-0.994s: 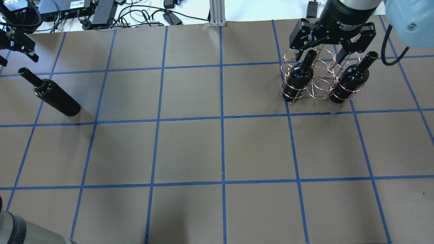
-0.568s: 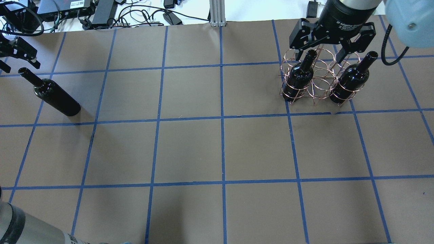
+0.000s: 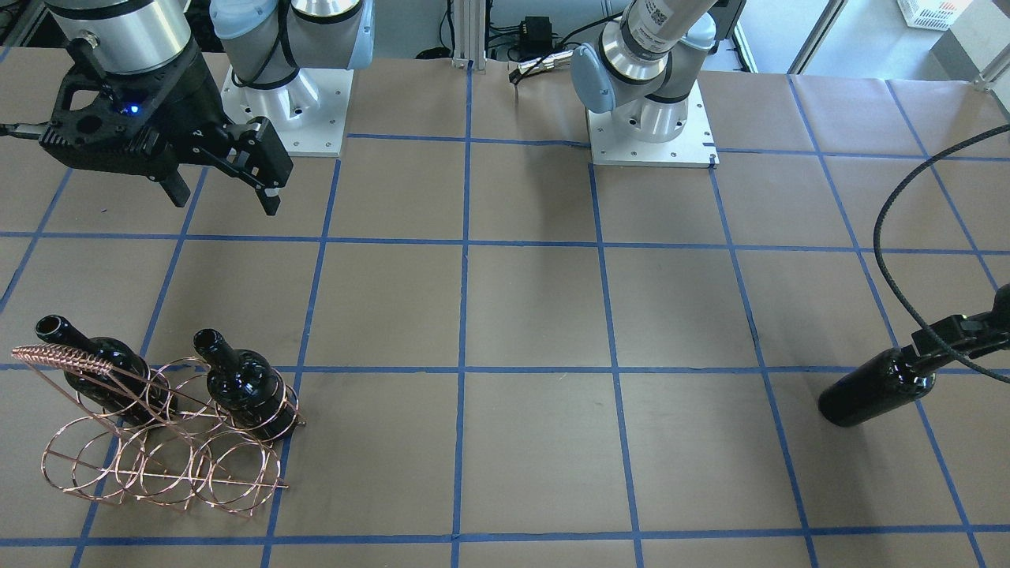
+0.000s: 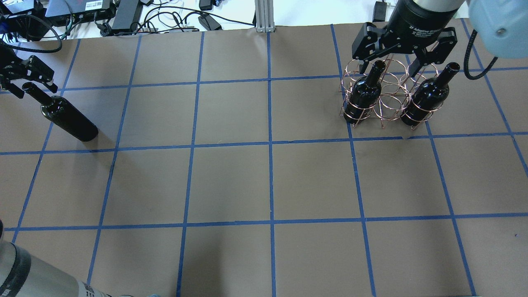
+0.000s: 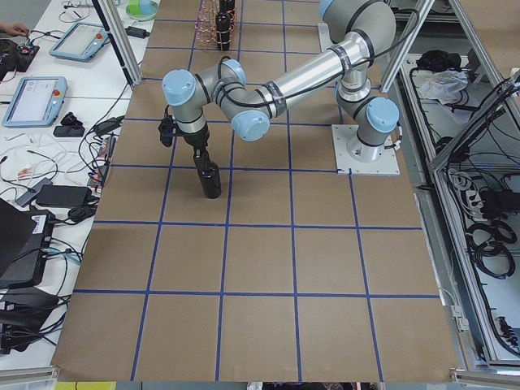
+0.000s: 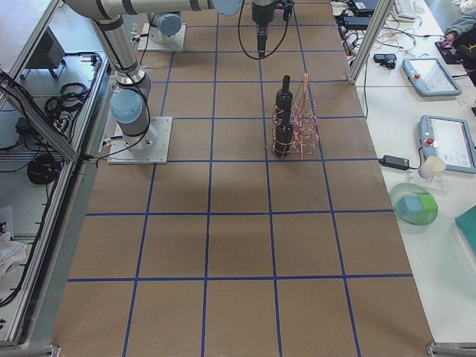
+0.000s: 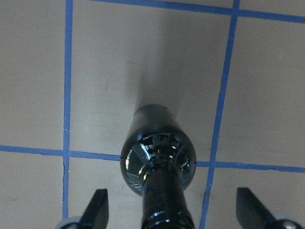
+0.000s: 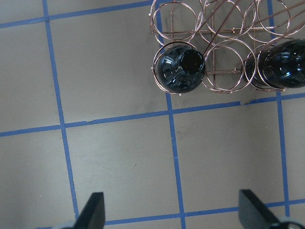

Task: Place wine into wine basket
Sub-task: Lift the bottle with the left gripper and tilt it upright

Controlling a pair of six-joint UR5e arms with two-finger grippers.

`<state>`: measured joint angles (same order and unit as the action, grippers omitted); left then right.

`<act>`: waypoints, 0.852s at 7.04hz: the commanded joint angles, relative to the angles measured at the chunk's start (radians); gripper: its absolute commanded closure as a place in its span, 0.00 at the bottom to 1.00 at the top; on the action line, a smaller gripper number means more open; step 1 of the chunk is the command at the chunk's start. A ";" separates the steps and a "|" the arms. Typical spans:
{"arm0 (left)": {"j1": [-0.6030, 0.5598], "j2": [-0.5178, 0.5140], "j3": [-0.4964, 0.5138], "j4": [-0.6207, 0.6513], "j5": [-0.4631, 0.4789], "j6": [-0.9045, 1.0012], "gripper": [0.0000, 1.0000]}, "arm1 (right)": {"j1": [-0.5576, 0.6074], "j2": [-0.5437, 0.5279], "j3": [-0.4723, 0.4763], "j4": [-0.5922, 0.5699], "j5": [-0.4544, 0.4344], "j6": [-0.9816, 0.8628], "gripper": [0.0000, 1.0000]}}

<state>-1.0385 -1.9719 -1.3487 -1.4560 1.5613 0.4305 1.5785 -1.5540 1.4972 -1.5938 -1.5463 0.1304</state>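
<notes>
A glossy black wine bottle (image 4: 68,119) stands upright at the table's far left; it also shows in the front view (image 3: 872,392) and the left wrist view (image 7: 159,155). My left gripper (image 4: 36,93) is open, its fingers (image 7: 97,210) on either side of the bottle's neck without touching it. The copper wire wine basket (image 4: 385,97) stands at the far right, with a black bottle (image 4: 365,93) in one end hoop and another (image 4: 429,99) in the other; the middle hoops are empty. My right gripper (image 4: 390,68) hangs open and empty above bare table on the basket's near side.
Cables and power bricks (image 4: 123,14) lie beyond the table's far edge. An aluminium post (image 4: 264,16) stands at the far middle. The basket's coil-wrapped handle (image 3: 59,356) rises above the bottles.
My left gripper has moved down and towards the lone bottle; its open fingers now straddle the neck. The right gripper, basket and bottles have not moved.
</notes>
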 commanded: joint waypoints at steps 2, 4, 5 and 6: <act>0.000 -0.002 -0.012 0.002 0.003 0.008 0.25 | 0.000 0.000 0.000 0.000 0.000 0.000 0.00; 0.000 -0.002 -0.012 0.018 0.003 0.019 0.26 | 0.000 0.000 0.000 0.000 0.000 0.000 0.00; 0.000 -0.004 -0.012 0.023 0.000 0.019 0.26 | 0.000 0.000 0.000 0.000 0.000 0.000 0.00; 0.000 -0.004 -0.012 0.023 0.000 0.019 0.34 | 0.000 0.000 0.000 0.000 0.000 0.000 0.00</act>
<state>-1.0385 -1.9752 -1.3607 -1.4359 1.5627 0.4490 1.5785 -1.5539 1.4972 -1.5938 -1.5462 0.1304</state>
